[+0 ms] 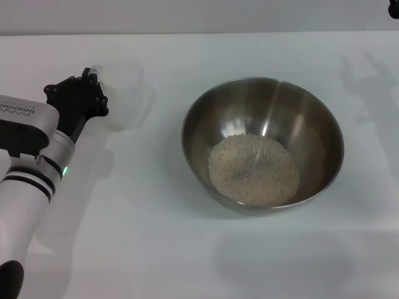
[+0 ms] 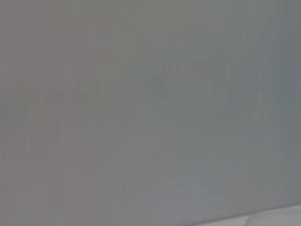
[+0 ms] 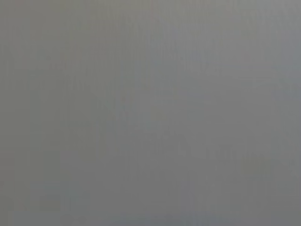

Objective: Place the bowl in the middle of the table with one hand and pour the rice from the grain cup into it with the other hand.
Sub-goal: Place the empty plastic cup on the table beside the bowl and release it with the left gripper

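Observation:
The steel bowl (image 1: 262, 142) stands on the white table (image 1: 156, 249), a little right of the middle. A round heap of rice (image 1: 253, 169) lies in its bottom. My left gripper (image 1: 93, 93) is at the far left and is shut on the clear grain cup (image 1: 123, 94), which looks empty. The cup is well left of the bowl and apart from it. Only a dark bit of my right arm (image 1: 394, 9) shows at the top right corner. Both wrist views show flat grey, with a pale white edge at the bottom right corner of the left one.
The shadow of the right arm (image 1: 368, 84) falls on the table to the right of the bowl. The table's back edge (image 1: 199, 33) runs along the top of the head view.

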Controlling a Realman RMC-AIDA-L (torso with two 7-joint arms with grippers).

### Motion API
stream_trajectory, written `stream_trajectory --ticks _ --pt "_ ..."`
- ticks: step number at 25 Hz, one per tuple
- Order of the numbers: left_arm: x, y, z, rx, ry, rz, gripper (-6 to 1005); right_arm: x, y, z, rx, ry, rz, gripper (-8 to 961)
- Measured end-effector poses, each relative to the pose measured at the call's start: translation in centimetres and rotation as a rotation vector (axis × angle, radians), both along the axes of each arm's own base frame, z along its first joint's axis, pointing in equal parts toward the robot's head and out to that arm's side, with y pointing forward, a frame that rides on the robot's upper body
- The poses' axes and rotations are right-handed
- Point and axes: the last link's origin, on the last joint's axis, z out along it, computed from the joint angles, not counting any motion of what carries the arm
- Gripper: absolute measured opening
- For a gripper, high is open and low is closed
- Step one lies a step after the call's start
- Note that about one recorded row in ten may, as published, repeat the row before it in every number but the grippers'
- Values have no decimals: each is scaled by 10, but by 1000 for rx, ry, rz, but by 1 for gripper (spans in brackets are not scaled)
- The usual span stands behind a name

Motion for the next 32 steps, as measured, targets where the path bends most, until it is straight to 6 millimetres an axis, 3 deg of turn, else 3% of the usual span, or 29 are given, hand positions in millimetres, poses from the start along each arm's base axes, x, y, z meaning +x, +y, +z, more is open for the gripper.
stream_trajectory --ticks 21,26,32 --pt "-14 -4 0 -35 -46 64 188 -1 0 0 0 -2 4 548" --pt "-22 -17 4 -7 -76 68 383 -1 1 0 1 -4 2 548" --pt "-24 -42 16 59 -170 -23 420 2 -1 0 1 -5 -6 548"
